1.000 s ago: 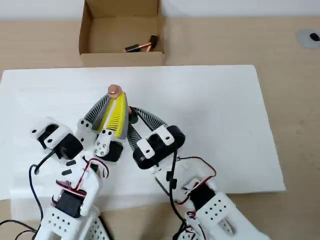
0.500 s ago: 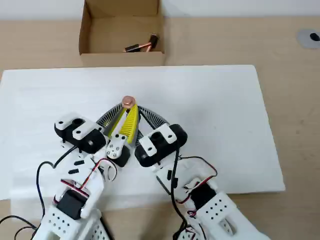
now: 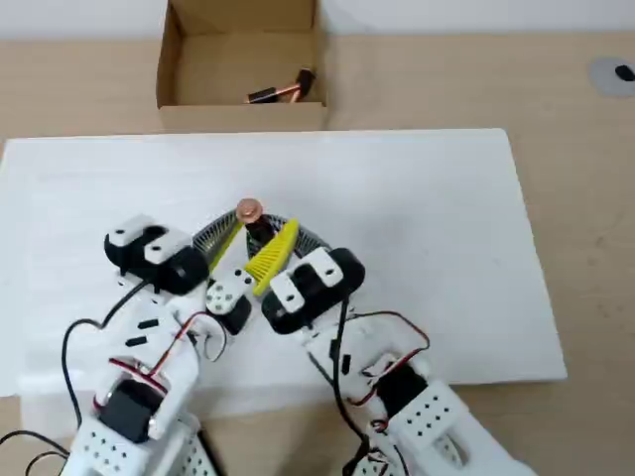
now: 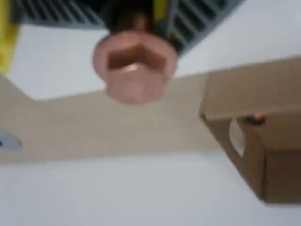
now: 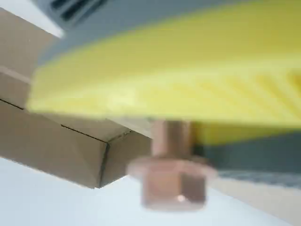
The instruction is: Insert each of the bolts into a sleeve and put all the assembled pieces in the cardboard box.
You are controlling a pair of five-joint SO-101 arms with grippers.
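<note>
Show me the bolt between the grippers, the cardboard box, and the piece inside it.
bolt [image 3: 248, 209], high view, its copper head
cardboard box [image 3: 243, 117], high view, its near wall
boxed piece [image 3: 286, 92], high view, its copper part

Coppery metal bolt [image 3: 249, 209], seemingly matt; brown cardboard box [image 3: 171, 59]; white, paper-like sheet [image 3: 427, 218].

A pale wooden bench [image 3: 580, 159] is stretching out before me under soft, even light. A big white sheet [image 3: 437, 208] is lying flat across its middle, and a small grey disc [image 3: 612, 74] is sitting near one far corner.
</note>
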